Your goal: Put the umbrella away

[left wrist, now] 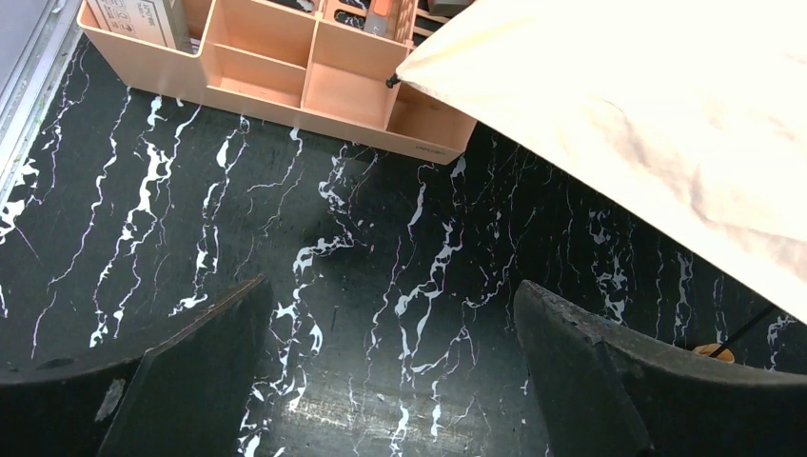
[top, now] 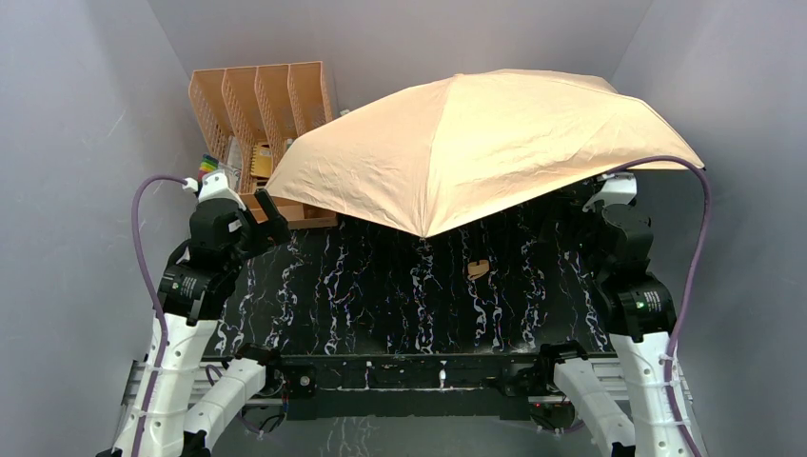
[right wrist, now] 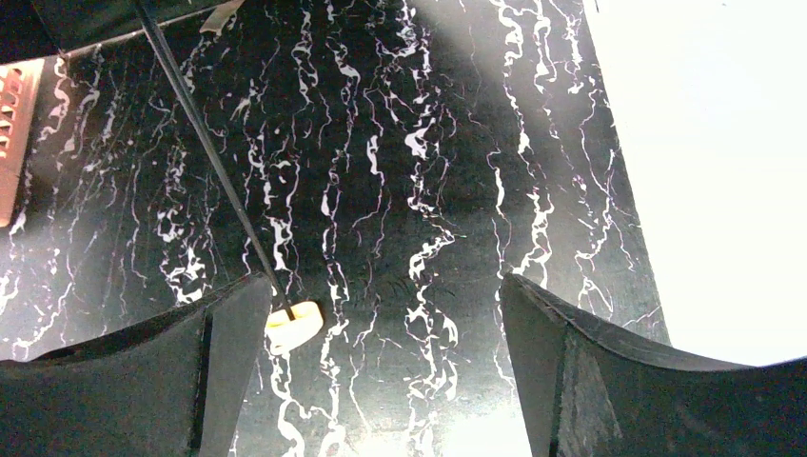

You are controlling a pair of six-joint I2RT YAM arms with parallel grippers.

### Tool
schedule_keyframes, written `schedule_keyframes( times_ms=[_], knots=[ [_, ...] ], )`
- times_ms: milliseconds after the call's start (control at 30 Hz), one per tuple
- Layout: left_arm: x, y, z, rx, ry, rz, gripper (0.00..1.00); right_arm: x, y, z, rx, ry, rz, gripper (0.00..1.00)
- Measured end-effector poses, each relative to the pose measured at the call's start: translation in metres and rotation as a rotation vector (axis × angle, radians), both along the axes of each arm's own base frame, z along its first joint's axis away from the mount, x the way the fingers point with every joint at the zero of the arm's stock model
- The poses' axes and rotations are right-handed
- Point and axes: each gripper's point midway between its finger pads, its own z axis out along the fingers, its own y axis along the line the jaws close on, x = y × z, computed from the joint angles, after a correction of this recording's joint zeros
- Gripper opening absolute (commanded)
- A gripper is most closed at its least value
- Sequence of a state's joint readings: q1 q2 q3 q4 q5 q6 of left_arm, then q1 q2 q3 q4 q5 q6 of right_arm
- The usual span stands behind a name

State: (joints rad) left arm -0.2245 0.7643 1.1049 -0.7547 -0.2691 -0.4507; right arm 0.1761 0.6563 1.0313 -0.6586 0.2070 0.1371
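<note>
Umbrella (top: 476, 143) open, sits on bench (top: 381, 305) far side, handle (top: 478, 268) down. Left gripper (left wrist: 390, 286) & right gripper (right wrist: 385, 281) both spread, empty. Prob light, bulky, floppy; grab shaft (right wrist: 209, 162) or handle

No legible text; print on box (left wrist: 133, 17) in organizer (left wrist: 285, 103) too blurred.

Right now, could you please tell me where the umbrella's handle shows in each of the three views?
Top external: the umbrella handle shows right of centre, below the front tip of the open canopy.
Left wrist: bottom right, mostly hidden.
Right wrist: lower left, at the end of the shaft.
Shared landmark: the black marbled table.
</note>
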Motion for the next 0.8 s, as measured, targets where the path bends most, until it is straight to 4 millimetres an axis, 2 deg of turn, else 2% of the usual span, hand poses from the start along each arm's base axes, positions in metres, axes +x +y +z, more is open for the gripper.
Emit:
schedule_keyframes(
  times_ms=[233,400,533,800],
  knots=[
    [-0.001,0.001,-0.010,0.001,0.017,0.007,0.98,-0.007,-0.001,0.001,-0.028,-0.006,0.018,0.98],
    [0.000,0.002,-0.009,0.001,0.011,0.013,0.98,-0.015,-0.001,0.009,-0.028,-0.047,0.031,0.99],
    [0.001,0.001,-0.009,0.002,0.010,0.013,0.98,-0.017,-0.002,0.008,-0.026,-0.049,0.026,0.98],
    [0.000,0.002,-0.011,0.001,0.014,0.014,0.98,-0.026,0.011,-0.029,0.063,0.001,0.063,0.99]
  ],
)
